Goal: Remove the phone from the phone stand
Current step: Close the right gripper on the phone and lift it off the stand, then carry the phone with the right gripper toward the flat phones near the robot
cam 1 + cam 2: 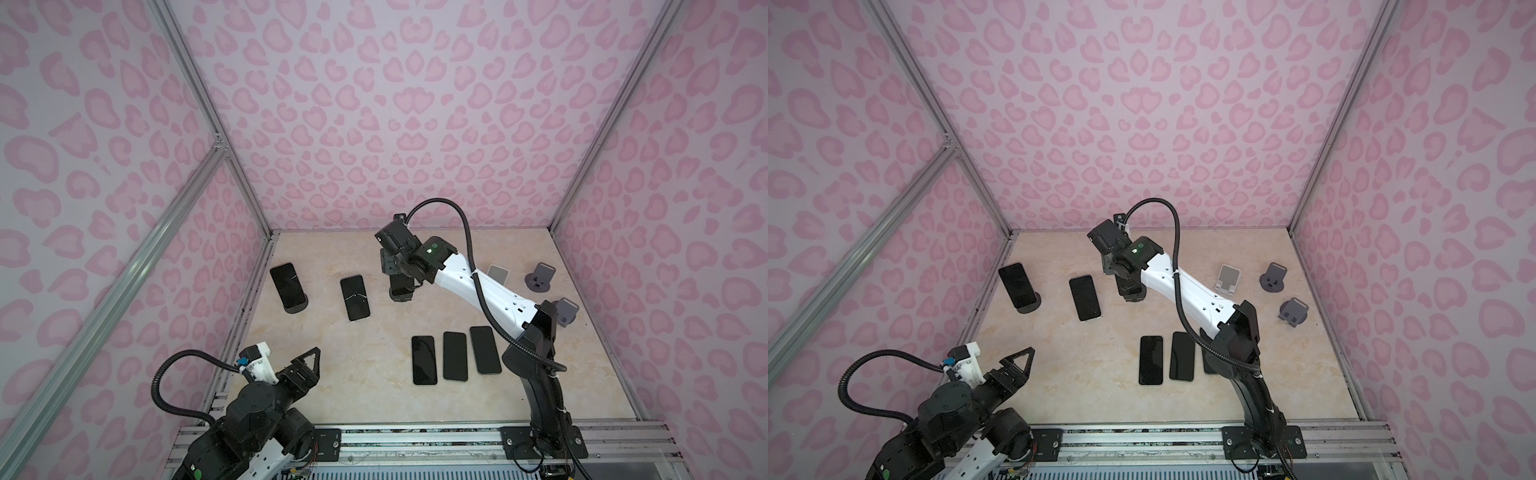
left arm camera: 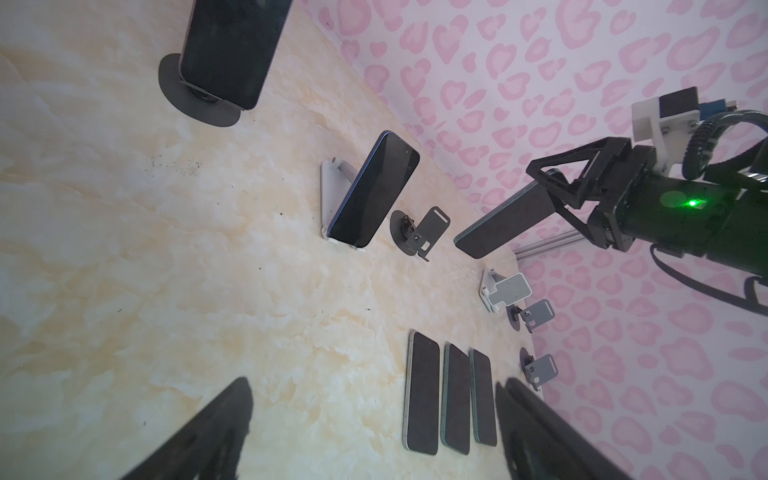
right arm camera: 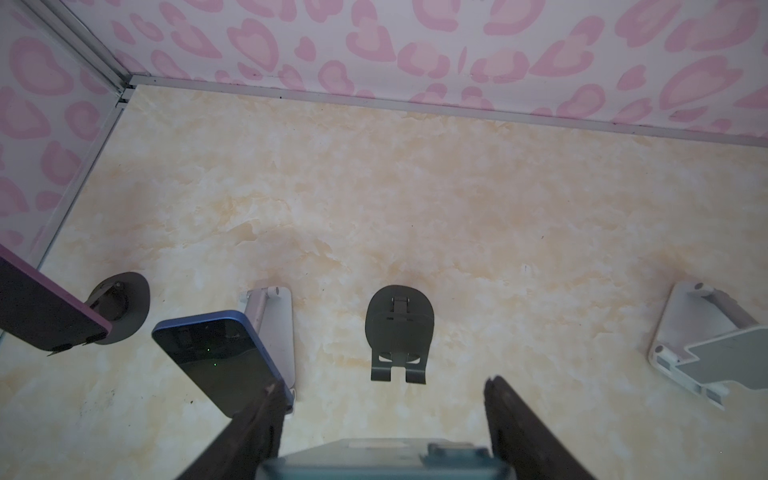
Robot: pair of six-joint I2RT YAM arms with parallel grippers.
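One teal-edged dark phone [image 2: 498,226] is clamped in my right fingers [image 3: 523,432], up above an empty dark-grey round-based stand [image 3: 399,324]; left fingers [image 2: 208,428] hang wide apart over the counter [image 1: 374,399].

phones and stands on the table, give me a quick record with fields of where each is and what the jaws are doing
right jaws: shut on held phone, clear of dark stand
left jaws: open, empty
phones on stands: far-left phone, blue phone
phones lying flat: row of three
empty stands: dark stand, white stand, far grey stand, near grey stand
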